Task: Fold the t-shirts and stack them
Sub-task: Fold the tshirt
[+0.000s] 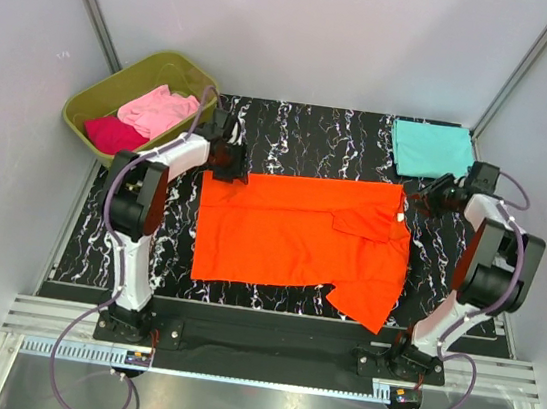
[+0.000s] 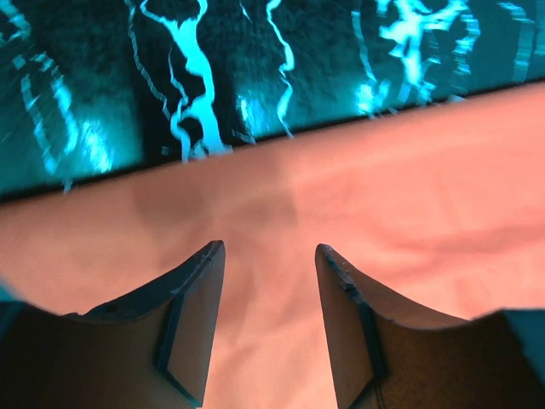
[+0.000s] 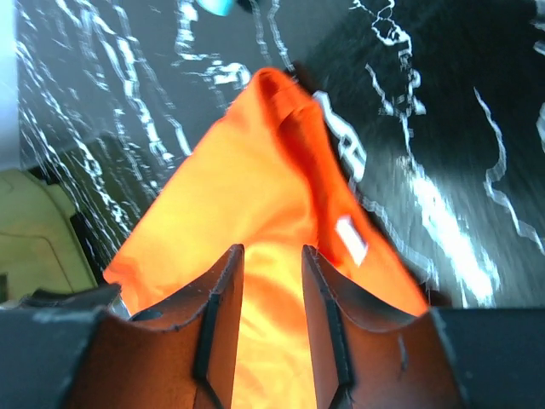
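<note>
A bright orange t-shirt (image 1: 290, 232) lies spread on the black marbled mat, with its right part folded over and a white tag (image 1: 400, 217) showing. My left gripper (image 1: 228, 163) is open over the shirt's far left corner; in the left wrist view its fingers (image 2: 268, 247) stand apart above the cloth (image 2: 383, 170). My right gripper (image 1: 423, 196) is open at the shirt's far right corner, and the orange cloth (image 3: 230, 179) shows between its fingers (image 3: 272, 249). A teal shirt (image 1: 432, 150) lies folded at the back right. A light pink shirt (image 1: 160, 109) and a magenta shirt (image 1: 111, 133) lie in the tub.
The olive-green plastic tub (image 1: 108, 82) stands on the mat at the back left, next to the left arm. It also shows at the left edge of the right wrist view (image 3: 34, 230). Grey walls close in the back and both sides.
</note>
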You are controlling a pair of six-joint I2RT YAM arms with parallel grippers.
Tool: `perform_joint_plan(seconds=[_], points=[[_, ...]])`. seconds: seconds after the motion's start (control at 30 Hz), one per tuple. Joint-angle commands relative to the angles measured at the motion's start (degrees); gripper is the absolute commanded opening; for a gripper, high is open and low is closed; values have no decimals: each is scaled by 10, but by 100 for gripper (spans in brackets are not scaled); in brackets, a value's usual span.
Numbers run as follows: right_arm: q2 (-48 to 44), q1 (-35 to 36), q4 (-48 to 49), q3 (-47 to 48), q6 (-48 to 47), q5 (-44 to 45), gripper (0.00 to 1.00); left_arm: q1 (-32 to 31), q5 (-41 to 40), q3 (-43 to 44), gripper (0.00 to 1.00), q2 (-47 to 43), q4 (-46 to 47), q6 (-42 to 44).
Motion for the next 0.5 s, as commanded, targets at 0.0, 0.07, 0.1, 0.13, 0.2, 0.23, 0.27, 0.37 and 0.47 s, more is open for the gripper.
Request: perform_joint_plan(seconds=[0.0,0.07,0.1,0.13,0.2,0.23,0.27,0.37,0.47], points=[[-78,2,-85,-6,20,67,40,-21,19,2,53,-93,-1,-15],[-107,2,-103,-43,28,67,40,-41,28,-5,53,-116,7,-27],[-119,4,-103,-58,35,61,39,-63,38,-11,53,-123,15,-37],[-142,6,-103,-73,40,61,39,-77,50,-31,52,-136,46,-58],[-166,16,-103,-115,50,62,38,-120,82,-54,50,-144,84,-81],[-186,19,-104,-124,53,68,38,-136,86,-73,50,-148,120,-103],[-195,19,-104,-143,56,70,38,-151,96,-81,49,-146,140,-114],[-222,20,-103,-180,77,71,40,-205,116,-99,45,-123,212,-160],[-240,24,-94,-203,93,69,41,-246,108,-94,45,-86,255,-187]])
